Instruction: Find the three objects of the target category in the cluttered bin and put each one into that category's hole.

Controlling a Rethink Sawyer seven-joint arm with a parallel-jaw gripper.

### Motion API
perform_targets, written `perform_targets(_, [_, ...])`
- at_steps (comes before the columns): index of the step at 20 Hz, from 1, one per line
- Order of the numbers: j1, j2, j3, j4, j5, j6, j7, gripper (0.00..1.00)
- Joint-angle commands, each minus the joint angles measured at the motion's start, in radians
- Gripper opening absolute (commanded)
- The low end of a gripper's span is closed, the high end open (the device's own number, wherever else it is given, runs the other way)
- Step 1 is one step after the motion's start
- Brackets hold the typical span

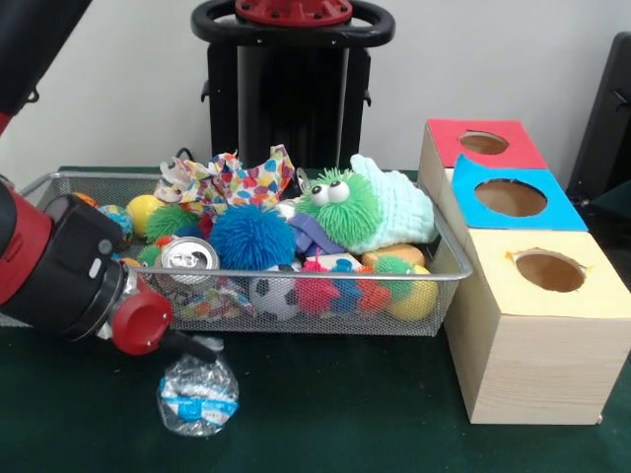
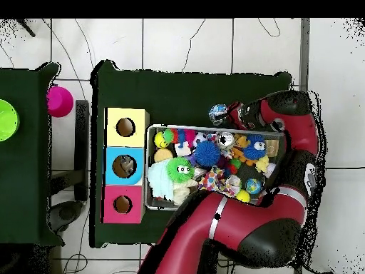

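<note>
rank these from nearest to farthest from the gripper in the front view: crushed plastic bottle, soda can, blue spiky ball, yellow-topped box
1. crushed plastic bottle, held in the gripper outside the basket
2. soda can, in the basket's left front
3. blue spiky ball, mid-basket
4. yellow-topped box, far right of the picture

Toy-filled wire bin (image 2: pixel 150 168) beside three-hole box (image 2: pixel 108 165)

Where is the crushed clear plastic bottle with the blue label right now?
In the front view, the crushed clear plastic bottle is outside the wire mesh bin, held in the gripper over the dark green table at lower left.
</note>
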Motion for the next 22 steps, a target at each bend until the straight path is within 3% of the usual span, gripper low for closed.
perform_targets(1, [-0.06, 0.027, 0.172, -0.124, 0.026, 0.206, 0.429, 0.0])
perform_targets(4, [-0.081, 0.138, 0.126, -0.292, 0.049, 0.003, 0.343, 0.0])
perform_targets(7, [-0.09, 0.202, 0.06, -0.362, 0.069, -0.251, 0.246, 0.0])
perform_targets(9, [-0.1, 0.224, 0.029, -0.379, 0.06, -0.292, 0.222, 0.0])
perform_targets(13, [-0.111, 0.227, -0.033, -0.39, 0.046, -0.283, 0.234, 0.0])
perform_targets(16, [-0.118, 0.232, -0.065, -0.42, 0.082, -0.235, 0.252, 0.0])
perform_targets(20, [-0.145, 0.281, -0.188, -0.509, 0.237, -0.196, 0.24, 0.0])
perform_targets(22, [-0.165, 0.303, -0.297, -0.55, 0.347, -0.171, 0.235, 0.0])
